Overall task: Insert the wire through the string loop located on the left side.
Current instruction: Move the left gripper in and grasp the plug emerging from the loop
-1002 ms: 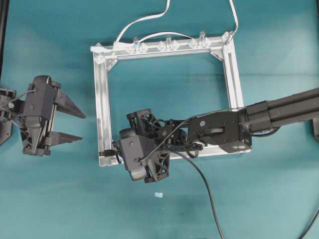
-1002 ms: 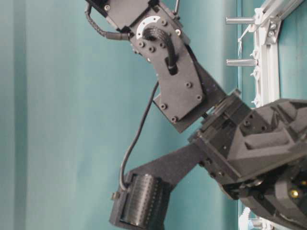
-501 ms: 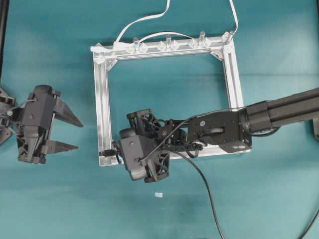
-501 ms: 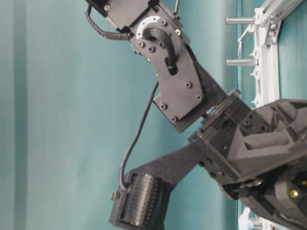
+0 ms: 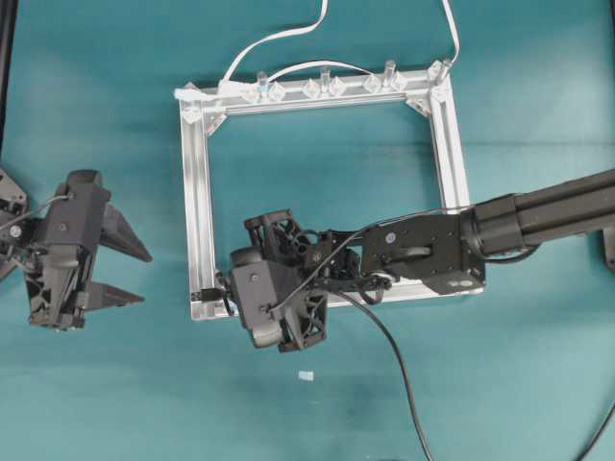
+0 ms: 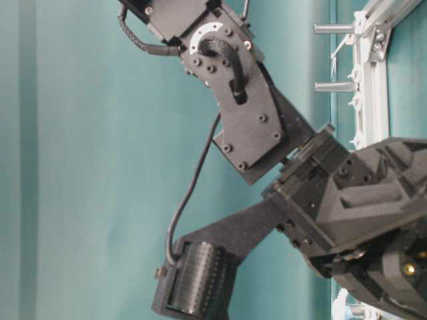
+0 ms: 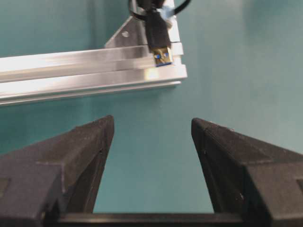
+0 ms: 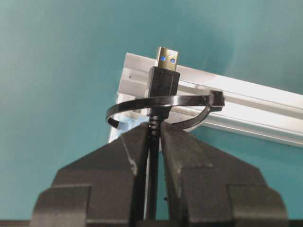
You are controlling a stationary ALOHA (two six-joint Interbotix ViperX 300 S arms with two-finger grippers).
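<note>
Black wire [image 8: 163,85], just one, sits pinched in the right gripper [image 8: 154,142], its plug through one string loop [image 8: 142,105]; the left gripper [image 5: 120,274] gapes, empty.

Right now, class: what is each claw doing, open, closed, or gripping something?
Left claw: open, empty.
Right claw: closed on the thin black wire with the rectangular USB plug, whose plug has passed through the thin dark string loop.
</note>
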